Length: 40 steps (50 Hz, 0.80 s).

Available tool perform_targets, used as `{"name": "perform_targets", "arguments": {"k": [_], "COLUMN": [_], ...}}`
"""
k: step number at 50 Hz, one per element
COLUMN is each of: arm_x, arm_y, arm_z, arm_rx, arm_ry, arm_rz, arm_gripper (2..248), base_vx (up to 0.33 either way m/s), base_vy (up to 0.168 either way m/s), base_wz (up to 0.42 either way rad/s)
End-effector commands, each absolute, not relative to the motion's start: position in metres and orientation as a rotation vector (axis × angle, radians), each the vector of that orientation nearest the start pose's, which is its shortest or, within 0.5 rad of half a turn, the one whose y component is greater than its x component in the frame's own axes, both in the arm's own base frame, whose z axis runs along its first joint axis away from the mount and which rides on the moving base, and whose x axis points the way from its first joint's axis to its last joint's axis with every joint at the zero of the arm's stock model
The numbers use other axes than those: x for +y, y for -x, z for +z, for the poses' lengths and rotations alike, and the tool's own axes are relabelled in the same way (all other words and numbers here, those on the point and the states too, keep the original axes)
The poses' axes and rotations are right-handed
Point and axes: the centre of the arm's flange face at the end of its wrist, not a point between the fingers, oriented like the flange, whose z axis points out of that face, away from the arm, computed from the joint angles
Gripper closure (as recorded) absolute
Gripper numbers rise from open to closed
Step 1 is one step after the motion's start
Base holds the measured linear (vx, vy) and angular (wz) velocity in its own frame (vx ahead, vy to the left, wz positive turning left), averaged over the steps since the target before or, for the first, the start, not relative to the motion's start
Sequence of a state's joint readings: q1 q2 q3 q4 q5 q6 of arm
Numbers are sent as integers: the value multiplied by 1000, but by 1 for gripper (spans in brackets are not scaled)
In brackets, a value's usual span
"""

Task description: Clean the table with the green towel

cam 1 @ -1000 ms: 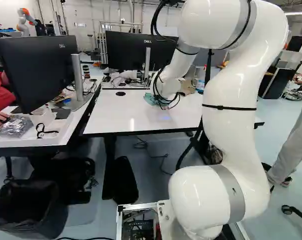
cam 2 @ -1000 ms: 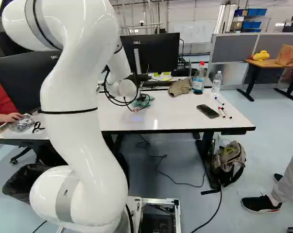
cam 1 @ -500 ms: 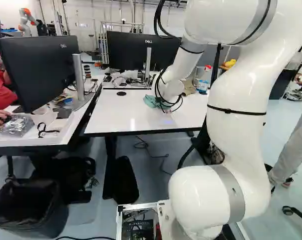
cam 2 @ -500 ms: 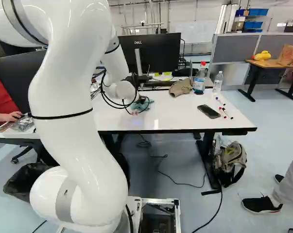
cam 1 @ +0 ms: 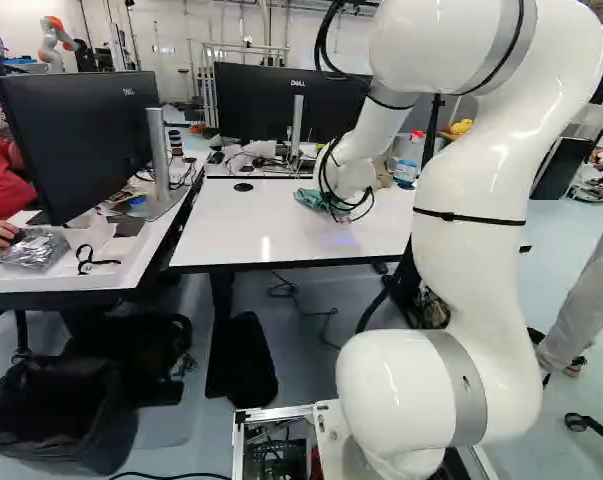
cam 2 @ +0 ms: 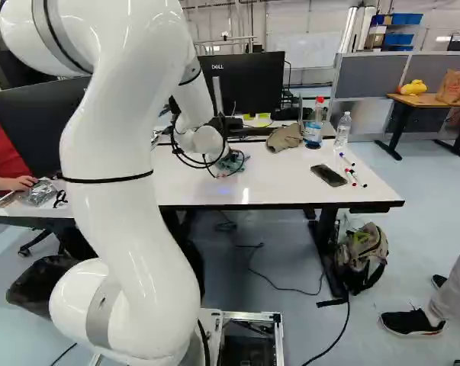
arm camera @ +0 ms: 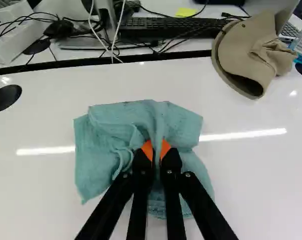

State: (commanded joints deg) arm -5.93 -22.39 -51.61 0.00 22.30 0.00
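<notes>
My gripper (cam 1: 341,214) is low over the white table (cam 1: 231,238), partly hidden by the wrist and cables in the left base view. In the wrist view the gripper (arm camera: 157,150) is shut on the green towel (arm camera: 103,125), pinching a fold between its orange pads. The rest of the cloth spreads, crumpled, over the tabletop around and ahead of the fingers. From the right base view, part of the towel (cam 2: 236,162) shows beside the wrist.
A tan cap (cam 2: 284,137), two bottles (cam 2: 313,131), a phone (cam 2: 328,175) and several markers (cam 2: 352,174) are on the table's right side. Monitors (cam 1: 271,100) and a keyboard (arm camera: 171,27) stand beyond its far edge. Another robot (cam 1: 55,38) is in the far background.
The wrist came slightly nearer the base, then moved right and a little away again, with the towel moving along in the grip. The upper arm also shifted.
</notes>
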Motion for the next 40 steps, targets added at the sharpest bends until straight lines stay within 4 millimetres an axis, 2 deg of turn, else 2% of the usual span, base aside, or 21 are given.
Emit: {"name": "perform_targets", "arguments": {"k": [26,40], "arm_x": [-97,-104], "arm_y": [-589,-614], "arm_z": [366,363], "arm_rx": [234,241], "arm_ry": [2870,2859], "arm_rz": [-1428,-1456], "arm_gripper": [213,213], "base_vx": [0,0], "base_vy": [0,0], "base_wz": [0,0]}}
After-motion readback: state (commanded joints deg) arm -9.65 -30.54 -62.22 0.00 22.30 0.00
